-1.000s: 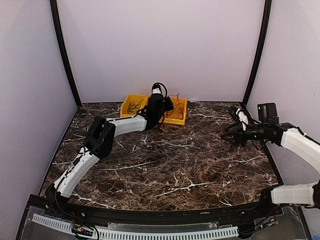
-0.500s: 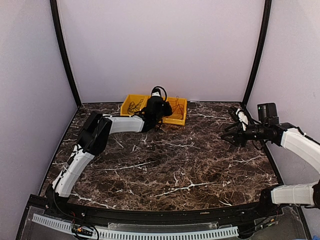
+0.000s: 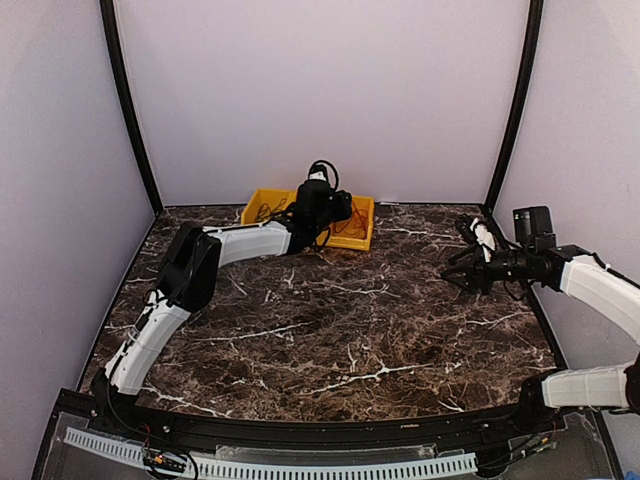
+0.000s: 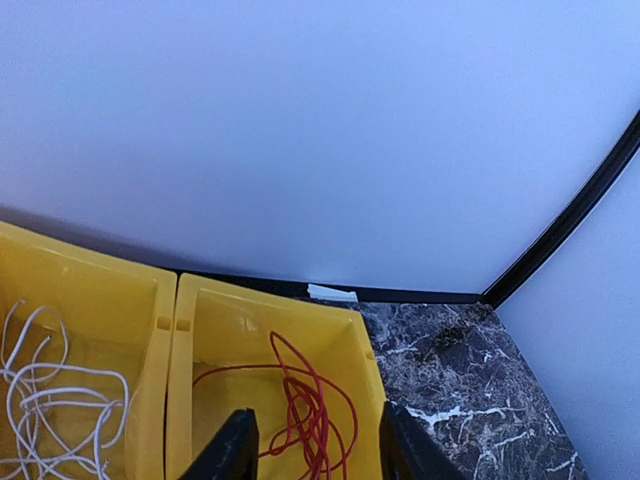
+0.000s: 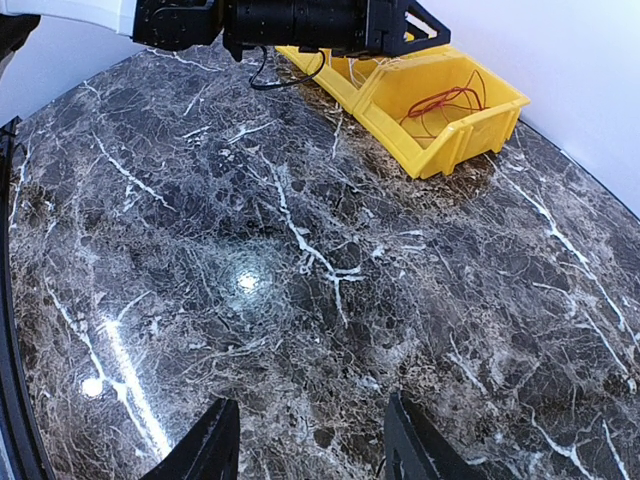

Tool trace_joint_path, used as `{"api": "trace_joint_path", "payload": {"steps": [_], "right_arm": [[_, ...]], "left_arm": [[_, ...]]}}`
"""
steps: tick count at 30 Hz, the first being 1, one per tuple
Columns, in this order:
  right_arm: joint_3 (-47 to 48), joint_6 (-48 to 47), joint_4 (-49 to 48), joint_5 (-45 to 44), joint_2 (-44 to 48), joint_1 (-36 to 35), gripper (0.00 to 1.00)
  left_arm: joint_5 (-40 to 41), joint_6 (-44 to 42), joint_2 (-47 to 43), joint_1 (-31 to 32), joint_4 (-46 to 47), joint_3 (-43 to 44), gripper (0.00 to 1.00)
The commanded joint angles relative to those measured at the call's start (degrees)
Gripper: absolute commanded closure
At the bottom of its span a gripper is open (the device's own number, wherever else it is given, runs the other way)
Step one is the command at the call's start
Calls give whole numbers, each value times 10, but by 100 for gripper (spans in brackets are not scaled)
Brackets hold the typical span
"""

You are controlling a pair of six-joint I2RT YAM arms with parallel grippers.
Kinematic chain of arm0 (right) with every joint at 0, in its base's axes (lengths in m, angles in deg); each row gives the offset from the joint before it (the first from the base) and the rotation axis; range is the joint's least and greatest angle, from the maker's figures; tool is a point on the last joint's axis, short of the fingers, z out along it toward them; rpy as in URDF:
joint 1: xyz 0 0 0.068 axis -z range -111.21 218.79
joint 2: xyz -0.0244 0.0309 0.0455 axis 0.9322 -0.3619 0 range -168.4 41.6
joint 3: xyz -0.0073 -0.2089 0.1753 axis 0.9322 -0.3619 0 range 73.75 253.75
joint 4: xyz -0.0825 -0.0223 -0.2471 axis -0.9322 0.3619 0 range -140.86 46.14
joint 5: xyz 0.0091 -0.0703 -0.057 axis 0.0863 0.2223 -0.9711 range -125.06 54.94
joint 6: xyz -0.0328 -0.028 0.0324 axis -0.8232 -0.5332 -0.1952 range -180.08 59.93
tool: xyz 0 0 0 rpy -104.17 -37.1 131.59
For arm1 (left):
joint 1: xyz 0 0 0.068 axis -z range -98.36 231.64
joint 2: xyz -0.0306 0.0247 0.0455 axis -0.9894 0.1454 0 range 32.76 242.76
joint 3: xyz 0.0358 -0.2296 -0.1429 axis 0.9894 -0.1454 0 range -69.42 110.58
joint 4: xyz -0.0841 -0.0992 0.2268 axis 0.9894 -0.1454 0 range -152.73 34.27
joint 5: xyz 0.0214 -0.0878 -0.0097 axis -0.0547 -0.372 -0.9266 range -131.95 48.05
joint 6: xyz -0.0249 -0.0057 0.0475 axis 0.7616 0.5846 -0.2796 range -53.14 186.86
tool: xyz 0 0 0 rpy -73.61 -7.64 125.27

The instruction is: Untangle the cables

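Your left gripper (image 4: pixel 312 422) hangs over the right-hand yellow bin (image 4: pixel 230 325), bottom centre of the left wrist view. Its fingers are spread, nothing pinched. The red cable (image 4: pixel 308 405) lies looped on that bin's floor, right under the gap. The white cable (image 4: pixel 40 400) is coiled in the left-hand yellow bin (image 4: pixel 90 290), lower left of the frame. The two bins touch side by side.

In the top view both bins sit upper centre on the dark marble bench (image 3: pixel 330 330), near the back wall (image 3: pixel 320 90). Thin dark strands (image 3: pixel 268 211) show in the left-hand bin there, too small to tell more.

Your right gripper (image 5: pixel 312 440) is well apart from the bins, right-middle of the top view. It is spread too, holding nothing, and hovers over the marble.
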Motion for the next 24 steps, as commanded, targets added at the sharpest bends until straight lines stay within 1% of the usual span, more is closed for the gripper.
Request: {"api": "trace_joint_path", "payload": {"steps": [1,2,4,5,6,7,8,9,10,12,14,15,16,17,18,19,20,22,24], "right_arm": [[0,-6,-6,2,-1,2,49],[0,-7,-5,1,0,2,49],[0,-8,-5,-2,0,2,49],[1,-9,-5,-4,1,2,49],[1,-9,-5,-8,3,2,49],[1,-9,-6,-13,5,2,49],[1,-10,-8,-17,7,2,49],[0,-10,-10,-20,9,2,48],[0,-9,-13,-25,12,2,48],[1,-3,-23,-38,14,2,47],[6,7,-38,-60,18,2,47],[10,16,-49,-75,19,2,44],[14,26,-59,-103,17,2,38],[21,40,-70,-129,14,2,29],[30,52,-79,-150,9,2,18],[39,64,-87,-168,2,2,4],[51,77,-95,-181,-7,2,2],[76,103,-105,-197,-27,2,1],[101,157,-126,-236,-41,1,1]], "left_arm": [[9,-28,-43,0,-36,11,53],[7,-32,-52,0,-50,3,52],[3,-33,-103,0,-55,-42,51],[-1,-33,-121,0,-51,-91,50],[-3,-33,-160,0,-38,-118,50],[-3,-33,-180,0,-31,-176,49],[-2,-34,-220,0,-16,-203,49],[0,-35,-239,0,-10,-258,49],[-1,-38,-278,0,-7,-280,49],[-6,-47,-329,0,-20,-358,49],[-15,-63,-375,0,-41,-407,49],[-16,-76,-390,0,-57,-424,49],[-17,-84,-418,0,-65,-451,49],[-16,-100,-430,0,-85,-464,49],[-13,-110,-456,0,-96,-486,49],[-10,-128,-482,0,-120,-495,49],[-6,-138,-494,0,-131,-511,49],[3,-168,-529,0,-166,-530,49],[11,-198,-563,0,-196,-544,49]]}}
